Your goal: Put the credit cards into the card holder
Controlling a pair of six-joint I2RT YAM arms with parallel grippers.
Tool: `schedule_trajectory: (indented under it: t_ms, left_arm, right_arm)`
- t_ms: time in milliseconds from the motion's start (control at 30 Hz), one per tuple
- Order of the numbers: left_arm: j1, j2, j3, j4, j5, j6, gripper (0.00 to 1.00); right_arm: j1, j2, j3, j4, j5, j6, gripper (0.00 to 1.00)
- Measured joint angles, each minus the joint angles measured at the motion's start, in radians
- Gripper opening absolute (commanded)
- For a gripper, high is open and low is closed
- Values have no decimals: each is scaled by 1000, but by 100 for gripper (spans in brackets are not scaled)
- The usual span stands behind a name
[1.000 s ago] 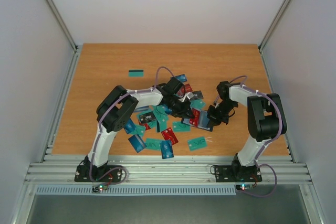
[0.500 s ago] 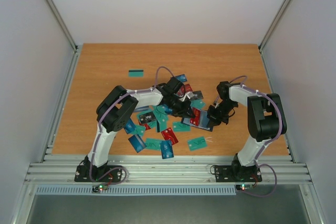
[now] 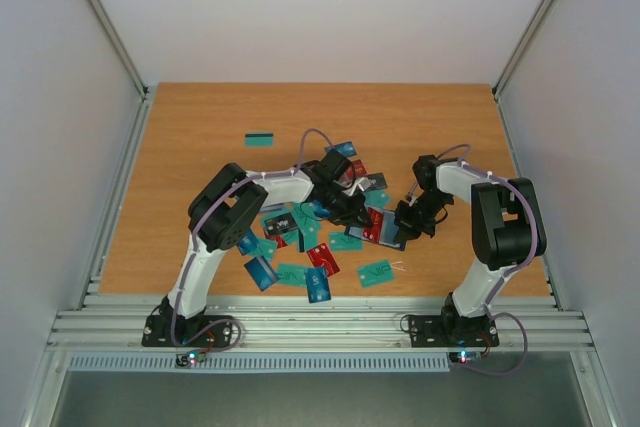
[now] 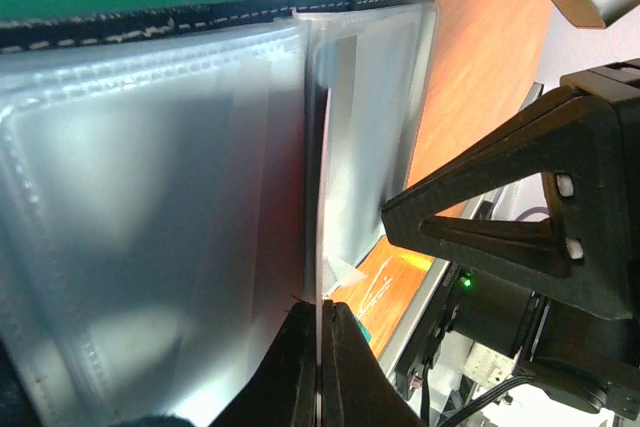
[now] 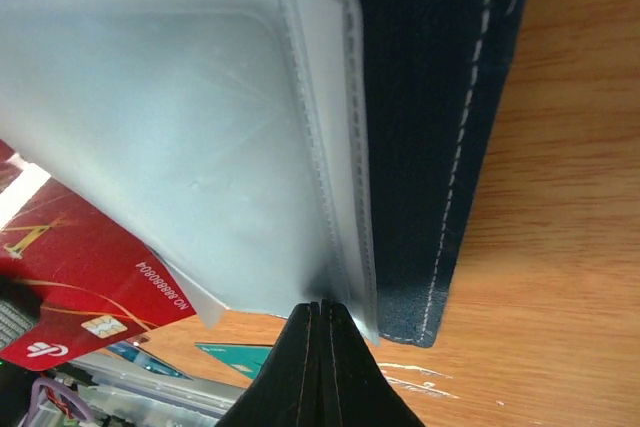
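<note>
Found left gripper point(image 4: 318, 347) pinched tight on a red card, right gripper on a clear sleeve point(image 4: 150, 197) of the open card holder point(image 5: 430, 97); credit cards point(image 3: 292, 273) strewn to its left

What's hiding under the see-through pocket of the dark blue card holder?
A red plastic card with gold lettering pokes out beneath the cloudy plastic pocket of the navy card holder. The pocket covers its other end, so inside or just underneath can't be told.
</note>
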Motion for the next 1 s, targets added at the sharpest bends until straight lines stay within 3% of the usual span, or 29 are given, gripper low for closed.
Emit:
schedule_trajectory:
  t_ms: [667,1000]
  left_arm:
    - [0,6,4,-18,-14,45,0]
    - [0,6,73,-113,-18,105,0]
  right_arm:
    - [-10,-19,34,-21,-28,-27,1]
    - [-34,-19,34,-30,-27,-41,1]
